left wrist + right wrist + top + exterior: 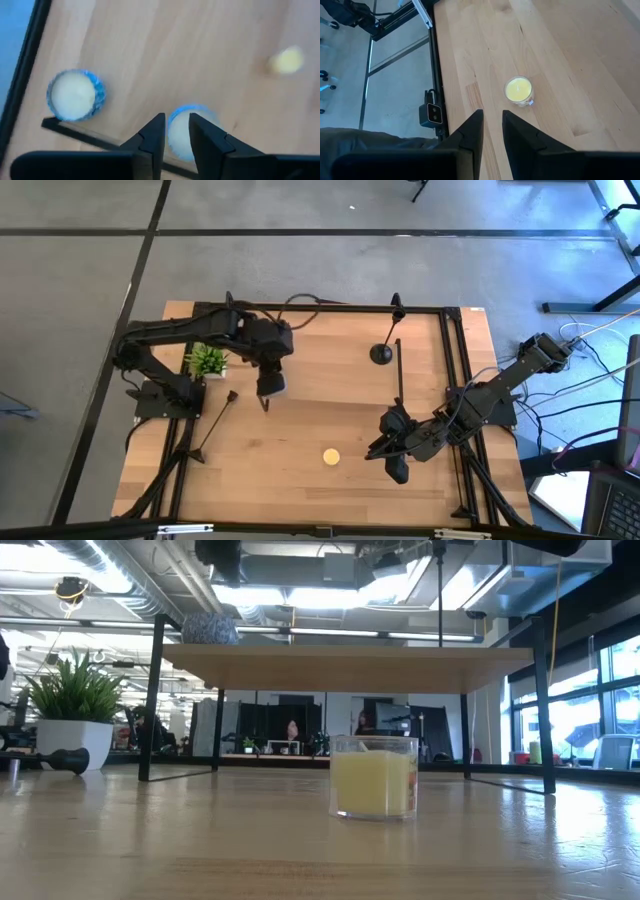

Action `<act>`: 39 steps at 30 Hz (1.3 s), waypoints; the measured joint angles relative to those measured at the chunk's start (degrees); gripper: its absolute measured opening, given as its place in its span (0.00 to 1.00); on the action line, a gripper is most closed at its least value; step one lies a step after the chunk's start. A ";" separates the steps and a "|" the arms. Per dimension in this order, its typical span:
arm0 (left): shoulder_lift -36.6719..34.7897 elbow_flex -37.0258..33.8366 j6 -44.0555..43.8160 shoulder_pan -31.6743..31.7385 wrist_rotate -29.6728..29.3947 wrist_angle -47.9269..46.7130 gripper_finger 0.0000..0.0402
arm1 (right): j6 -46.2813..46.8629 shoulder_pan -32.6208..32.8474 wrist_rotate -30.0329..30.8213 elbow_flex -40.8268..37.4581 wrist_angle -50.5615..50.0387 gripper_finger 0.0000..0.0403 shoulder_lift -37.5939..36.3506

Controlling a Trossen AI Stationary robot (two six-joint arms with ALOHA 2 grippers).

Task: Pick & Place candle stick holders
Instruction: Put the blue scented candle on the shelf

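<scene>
One black candlestick stands upright at the far right, on its round base. The shelf's right end frame shows just behind my right arm, which hides its lower end. A thin upright stem also shows in the low view, above the shelf top. Another candlestick lies on its side on the table at the left; one end shows in the low view. My left gripper hovers right of the lying candlestick, with a narrow gap and nothing between its fingers. My right gripper points left, narrowly open and empty.
A yellow candle in a glass stands near the front middle. Two white candles sit below my left gripper. A potted plant stands at the left. The black-legged wooden shelf stands at the far middle of the table.
</scene>
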 joint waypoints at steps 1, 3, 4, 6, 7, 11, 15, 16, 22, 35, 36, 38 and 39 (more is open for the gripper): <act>-0.41 0.32 -1.01 -0.26 1.38 1.11 0.20 | 0.00 0.00 0.00 0.00 0.00 0.18 0.00; -0.98 0.36 -2.96 -0.85 6.12 3.60 0.20 | 0.00 0.00 0.00 0.00 0.00 0.18 0.00; -1.06 0.36 -3.87 -1.32 8.43 4.63 0.19 | 0.00 0.00 0.00 0.00 0.00 0.18 0.00; -0.97 0.36 -5.30 -2.94 11.35 5.35 0.17 | 0.00 0.00 -0.08 0.00 0.00 0.18 0.00; -0.59 0.38 -5.65 -4.10 11.78 5.40 0.15 | 0.00 0.00 -0.28 0.00 0.00 0.18 0.00; 1.51 0.38 -5.99 -9.11 10.96 5.12 0.08 | 0.00 -0.02 -0.44 0.00 0.00 0.18 0.00; 3.10 0.38 -8.73 -13.21 8.54 5.65 0.02 | -0.02 -0.02 -0.44 0.00 -0.07 0.18 0.00; 3.52 0.34 -9.57 -14.24 8.13 6.02 0.01 | -0.01 -0.02 -0.44 0.00 -0.09 0.18 0.00; 5.66 0.34 -14.03 -19.80 5.92 6.81 0.00 | 0.00 0.00 -0.46 0.00 -0.19 0.18 0.00; 9.27 -0.49 -12.18 -15.59 -5.74 9.26 0.01 | 3.35 -0.02 -0.40 0.00 0.43 0.18 0.00; 9.59 -0.83 -10.75 -14.15 -3.50 9.59 0.01 | 4.44 -0.02 -0.22 0.00 0.63 0.18 0.00; 10.24 -2.21 -6.75 -11.80 0.61 8.84 0.00 | 5.83 -0.04 -0.09 0.00 1.20 0.18 0.00; 10.63 -2.63 -4.16 -10.71 2.13 8.74 0.00 | 6.23 -0.08 -0.01 0.02 1.53 0.18 0.00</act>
